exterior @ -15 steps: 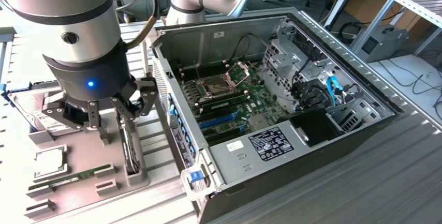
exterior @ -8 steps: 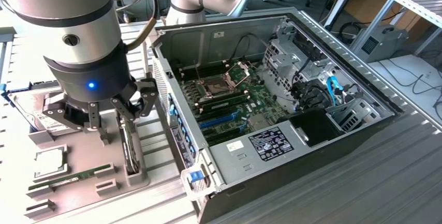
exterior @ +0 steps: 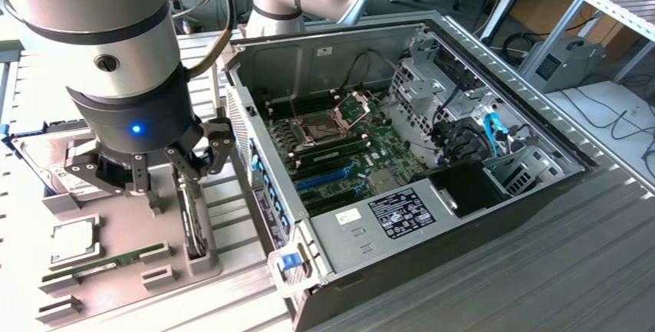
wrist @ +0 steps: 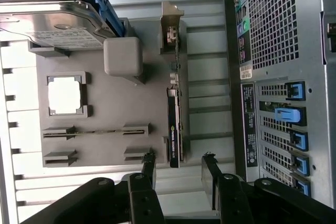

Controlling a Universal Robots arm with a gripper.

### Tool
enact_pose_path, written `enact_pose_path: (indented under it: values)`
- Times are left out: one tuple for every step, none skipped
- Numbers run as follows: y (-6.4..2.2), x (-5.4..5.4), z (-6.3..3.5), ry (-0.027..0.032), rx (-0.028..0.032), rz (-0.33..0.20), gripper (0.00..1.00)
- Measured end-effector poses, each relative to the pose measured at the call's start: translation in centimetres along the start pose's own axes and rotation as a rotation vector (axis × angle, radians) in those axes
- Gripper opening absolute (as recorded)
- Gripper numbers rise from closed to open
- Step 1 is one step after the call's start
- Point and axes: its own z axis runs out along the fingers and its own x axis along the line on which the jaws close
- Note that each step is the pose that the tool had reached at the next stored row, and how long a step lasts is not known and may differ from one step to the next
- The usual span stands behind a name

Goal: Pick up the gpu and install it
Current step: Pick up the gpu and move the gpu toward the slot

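We see the tool (wrist: 178, 157) with its 2 fingers (wrist: 149, 167) wide apart, holding nothing. It hangs over 1 end of the card (wrist: 173, 129), a finger on each side with a gap. The black card stands on its edge in a gray tray (wrist: 105, 119) on the bench (exterior: 573, 271). A hard drive (wrist: 52, 27) and a green memory stick (exterior: 113, 258) lie in the tray. The open computer (exterior: 409, 163) sits just beside it.
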Motion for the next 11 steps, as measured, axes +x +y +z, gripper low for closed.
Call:
enact_pose_path:
  values:
    - [0.0,0.0,0.03,0.0,0.0,0.0,0.48]
    - [0.0,0.0,0.06,0.0,-0.0001,0.0,0.48]
    - [0.0,0.0,0.09,0.0,0.0,0.0,0.48]
    - [-0.01,0.0,0.11,0.0,0.0,0.0,0.48]
    - [-0.01,0.0,0.14,0.0,0.0,0.0,0.48]
    - [-0.01,0.0,0.17,0.0,-0.0001,0.0,0.48]
    - [-0.01,0.0,0.2,0.0,-0.0001,0.0,0.48]
    - [-0.01,0.0,0.23,0.0,0.0,0.0,0.48]
    - [-0.01,0.0,0.26,0.0,-0.0001,0.0,0.48]
    - [-0.01,0.0,0.29,0.0,-0.0001,0.0,0.48]
    - [-0.01,0.01,0.33,0.0,0.0,0.0,0.48]
